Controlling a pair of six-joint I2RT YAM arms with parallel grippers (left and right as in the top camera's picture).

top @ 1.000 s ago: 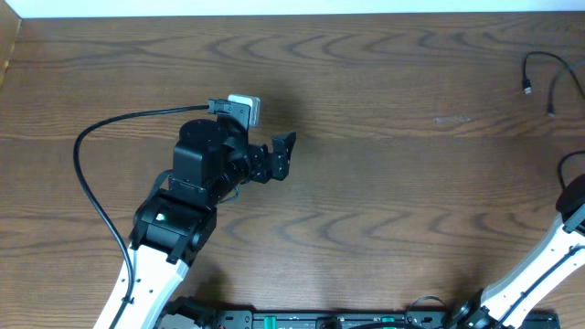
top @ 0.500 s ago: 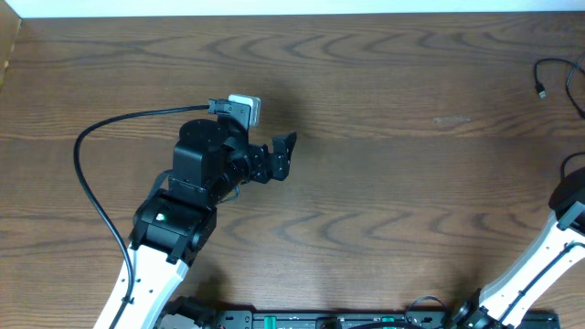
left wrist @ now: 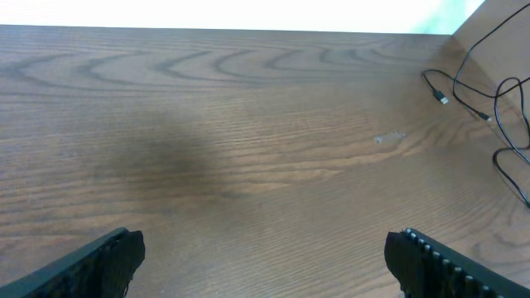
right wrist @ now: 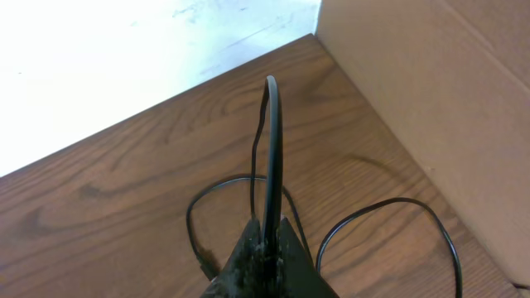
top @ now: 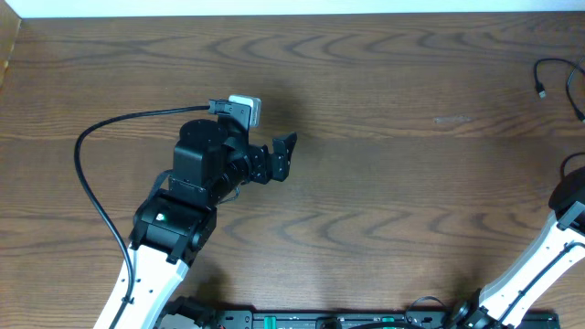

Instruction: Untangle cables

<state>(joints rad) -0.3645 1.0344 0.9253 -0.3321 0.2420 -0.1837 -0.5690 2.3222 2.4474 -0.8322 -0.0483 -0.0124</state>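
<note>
Thin black cables [top: 541, 90] lie at the table's far right edge, two small plug ends showing; the left wrist view has them at its right side [left wrist: 441, 98]. My right gripper [right wrist: 267, 238] is shut on a black cable [right wrist: 272, 141] that rises from its tips as a narrow upright loop. More of the cable curls on the wood around the gripper [right wrist: 389, 203]. In the overhead view only the right arm [top: 565, 233] shows at the right edge, its gripper out of frame. My left gripper [top: 281, 153] hovers over bare wood left of centre, open and empty [left wrist: 265, 261].
A brown cardboard wall [right wrist: 431, 91] stands just right of the cables, along the table's right side. The left arm's own thick black cord [top: 87, 174] arcs over the table's left part. The table's back edge [left wrist: 248, 30] meets a white floor.
Over the first half second the cables' plug ends shifted right toward the table edge, and the right arm drew slightly left. Since then hardly anything has moved. The left arm stayed still.
</note>
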